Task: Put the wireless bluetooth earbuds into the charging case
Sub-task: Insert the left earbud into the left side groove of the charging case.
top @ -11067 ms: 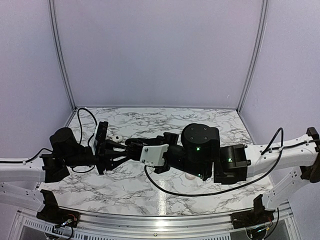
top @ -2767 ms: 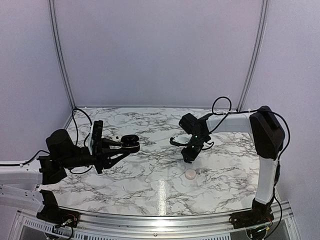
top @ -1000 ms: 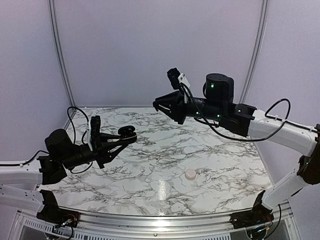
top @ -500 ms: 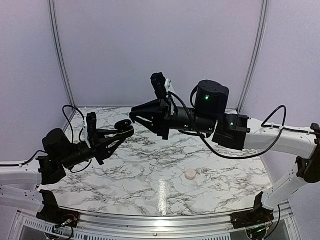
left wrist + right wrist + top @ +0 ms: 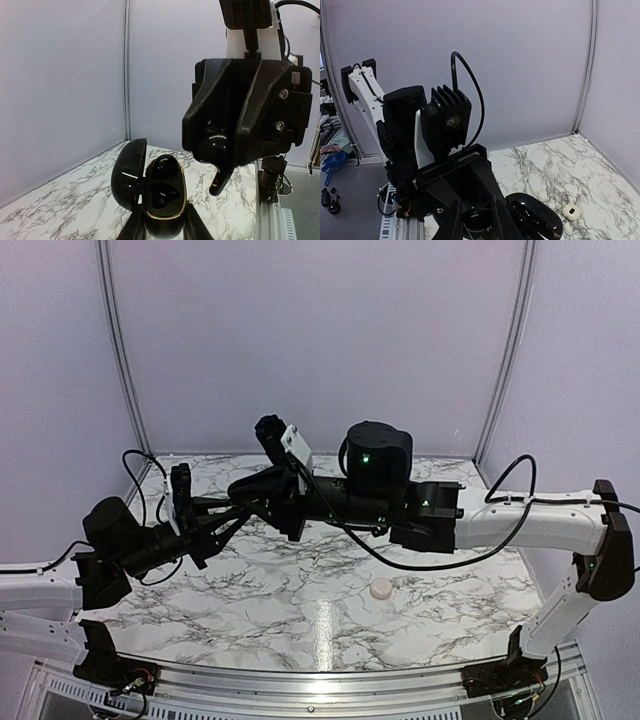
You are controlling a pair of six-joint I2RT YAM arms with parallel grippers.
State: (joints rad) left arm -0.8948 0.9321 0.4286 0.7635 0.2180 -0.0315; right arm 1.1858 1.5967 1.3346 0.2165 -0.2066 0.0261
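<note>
Now my right pincer [image 5: 222,152], clenching a black earbud [image 5: 210,149], hangs just beside the open charging case [image 5: 162,192] my left pincer [image 5: 163,231] grasps.

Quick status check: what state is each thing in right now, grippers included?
Charging case: open, lid swung back, held off the table.
Left gripper: shut on the charging case.
Black earbud: pinched in the right gripper, close by the open case, not yet seated.
Right gripper: shut on the black earbud.
Small white item: lying loose on the table.
</note>
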